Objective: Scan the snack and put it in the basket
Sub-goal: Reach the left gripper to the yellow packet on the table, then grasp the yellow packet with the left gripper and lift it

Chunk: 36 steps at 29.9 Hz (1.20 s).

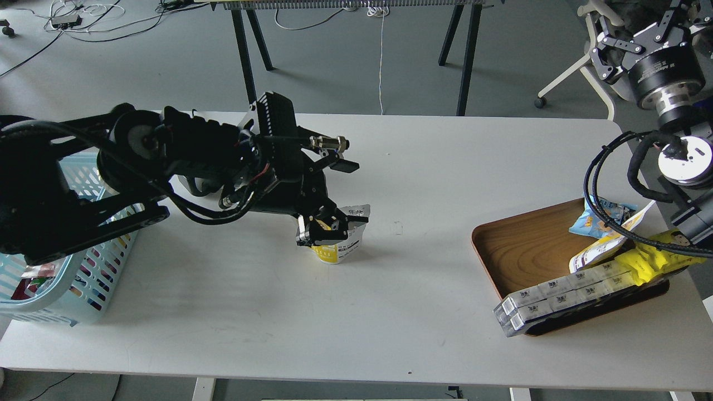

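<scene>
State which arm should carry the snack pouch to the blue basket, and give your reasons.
Left. The left pincer already grips the flat yellow-and-white snack pouch at mid-table, and the light blue slotted plastic basket stands at the table's left end. The right pincer is raised at far right, beyond the brown wooden tray.

Flat yellow-and-white snack pouch (340,245): your left gripper (323,228) covers its middle.
Light blue slotted plastic basket (83,278): your left arm hides much; frame's left edge crops it.
Right gripper (635,28): cropped at the top edge; you can't judge its jaws.
</scene>
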Available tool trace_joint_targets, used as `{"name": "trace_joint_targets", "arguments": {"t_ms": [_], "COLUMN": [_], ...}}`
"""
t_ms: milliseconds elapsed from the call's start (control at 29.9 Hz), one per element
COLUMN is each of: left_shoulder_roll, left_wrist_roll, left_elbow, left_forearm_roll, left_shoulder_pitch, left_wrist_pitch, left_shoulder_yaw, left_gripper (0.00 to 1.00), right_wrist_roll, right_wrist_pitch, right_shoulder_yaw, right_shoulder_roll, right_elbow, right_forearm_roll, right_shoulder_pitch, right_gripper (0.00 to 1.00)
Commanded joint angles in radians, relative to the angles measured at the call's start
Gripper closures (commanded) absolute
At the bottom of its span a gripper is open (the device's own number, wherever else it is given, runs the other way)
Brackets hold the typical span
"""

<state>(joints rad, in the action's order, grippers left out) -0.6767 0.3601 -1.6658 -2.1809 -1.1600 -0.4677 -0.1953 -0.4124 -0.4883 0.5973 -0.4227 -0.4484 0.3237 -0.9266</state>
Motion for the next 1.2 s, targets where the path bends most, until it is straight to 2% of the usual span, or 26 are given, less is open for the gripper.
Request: {"name": "trace_joint_targets", "arguments": {"t_ms": [0,268,334,468,602,769,970,1170], "left_shoulder_roll": [0.008,0.043,0.04,0.037,0.039,0.034,0.034,-0.003], "left_wrist_roll": [-0.001,-0.004,-0.004,-0.001,0.003,-0.001,0.002,0.007], "left_elbow": [0.03,0.158,0.169,0.172,0.181,0.181,0.179,0.161], "left_forearm_roll": [-0.001,-0.001,-0.001,-0.001,-0.001,-0.001,-0.001,-0.001], "left_shoulder_pitch": [0.008,0.06,0.071,0.077,0.092,0.118,0.117,0.115], "left_wrist_pitch": [0.003,0.038,0.049,0.05,0.05,0.047,0.046,0.052], "left_shoulder_yaw": [0.028,0.019,0.019,0.019,0.023,0.022,0.014,-0.024], "left_gripper": [0.19,0.24,0.31,0.54,0.72,0.9,1.0,1.0], "right_wrist_roll": [0.024,0.029,0.029,0.029,0.027,0.024,0.024,0.026], "right_wrist_pitch": [0.0,0.0,0.0,0.0,0.0,0.0,0.0,0.0], "right_shoulder_yaw": [0.053,0.056,0.059,0.059,0.059,0.059,0.058,0.055], "right_shoulder_roll": [0.016,0.042,0.044,0.048,0.05,0.05,0.05,0.048], "right_elbow": [0.002,0.002,0.002,0.002,0.001,0.002,0.002,0.002], "right_forearm_roll": [-0.002,-0.002,-0.002,-0.002,-0.002,-0.002,-0.002,-0.002], "right_shoulder_pitch": [0.011,0.011,0.011,0.009,0.008,0.008,0.006,0.002], "right_gripper": [0.04,0.04,0.04,0.04,0.04,0.04,0.04,0.04]}}
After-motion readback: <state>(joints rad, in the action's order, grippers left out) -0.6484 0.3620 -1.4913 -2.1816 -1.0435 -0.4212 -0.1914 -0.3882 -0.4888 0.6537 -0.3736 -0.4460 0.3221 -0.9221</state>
